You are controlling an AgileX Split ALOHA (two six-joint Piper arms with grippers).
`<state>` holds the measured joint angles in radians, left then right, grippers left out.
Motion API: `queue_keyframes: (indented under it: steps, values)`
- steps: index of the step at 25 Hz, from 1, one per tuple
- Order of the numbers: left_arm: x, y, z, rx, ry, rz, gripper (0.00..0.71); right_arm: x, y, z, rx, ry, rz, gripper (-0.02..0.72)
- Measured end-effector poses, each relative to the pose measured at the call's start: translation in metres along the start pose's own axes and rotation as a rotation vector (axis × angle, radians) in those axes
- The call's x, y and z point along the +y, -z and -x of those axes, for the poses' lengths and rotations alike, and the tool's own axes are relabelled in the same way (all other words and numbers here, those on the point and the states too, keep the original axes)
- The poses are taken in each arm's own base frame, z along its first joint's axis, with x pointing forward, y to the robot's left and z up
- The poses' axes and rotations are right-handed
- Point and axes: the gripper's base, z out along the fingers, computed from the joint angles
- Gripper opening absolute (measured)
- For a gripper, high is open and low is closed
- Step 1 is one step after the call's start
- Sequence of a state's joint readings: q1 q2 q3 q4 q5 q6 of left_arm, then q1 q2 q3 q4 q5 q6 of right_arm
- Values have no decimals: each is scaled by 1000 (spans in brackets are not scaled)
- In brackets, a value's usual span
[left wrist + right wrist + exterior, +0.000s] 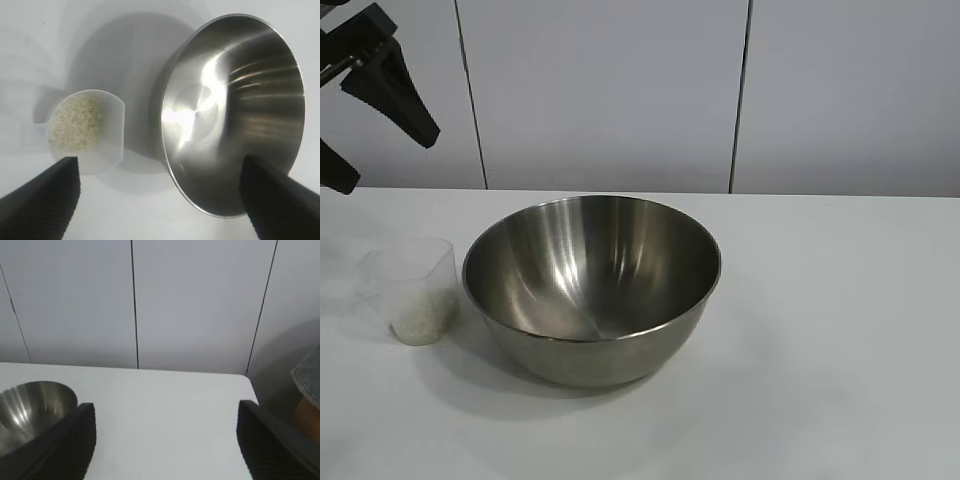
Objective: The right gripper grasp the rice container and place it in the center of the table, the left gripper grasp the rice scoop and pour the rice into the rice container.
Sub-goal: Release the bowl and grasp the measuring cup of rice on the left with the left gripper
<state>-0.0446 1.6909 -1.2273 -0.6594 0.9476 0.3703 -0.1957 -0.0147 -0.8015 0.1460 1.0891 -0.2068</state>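
1. Where the exterior view faces the table, shows the bowl upright near the middle, shiny steel, inside bare and reflecting light. Just beside it, toward the left arm's side, finds the scoop standing upright and apart from the bowl, with rice heaped in its lower part. Up in the corner above the scoop, catches the left gripper hanging in the air, black fingers spread apart and clamped on nothing, clear of both scoop and bowl. Behind the table, a pale panelled wall with dark vertical seams. No right gripper in this view.

2. From the left wrist, looks down past two ribbed black fingers, set wide apart, with nothing between them. Has the scoop close to one finger but not touching it, tab handle pointing away from the bowl, rice covering its bottom. Puts the bowl next to the scoop, a narrow strip of table between them, the other finger overlapping the bowl's near rim in the picture; contact cannot be told.

3. From the right wrist, points almost level across the table toward the wall. Frames the right gripper with fingers well apart and holding nothing. Leaves only part of the bowl visible beside one finger, not between the two. At the far edge past the table, a grey and orange-brown object, too cropped to identify.
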Motion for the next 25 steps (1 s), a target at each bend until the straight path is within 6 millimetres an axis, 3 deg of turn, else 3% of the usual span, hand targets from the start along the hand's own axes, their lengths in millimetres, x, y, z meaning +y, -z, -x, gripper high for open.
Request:
queue_keyframes:
  steps: [6, 10, 25]
  values:
    - [0, 0, 0, 0, 0, 0, 624, -2, -37, -36, 131, -9, 87, 537]
    - [0, 0, 0, 0, 0, 0, 624, -2, -51, -50, 162, -13, 138, 537]
    - [0, 0, 0, -1, 0, 0, 624, -6, -62, -75, 310, -18, 140, 537]
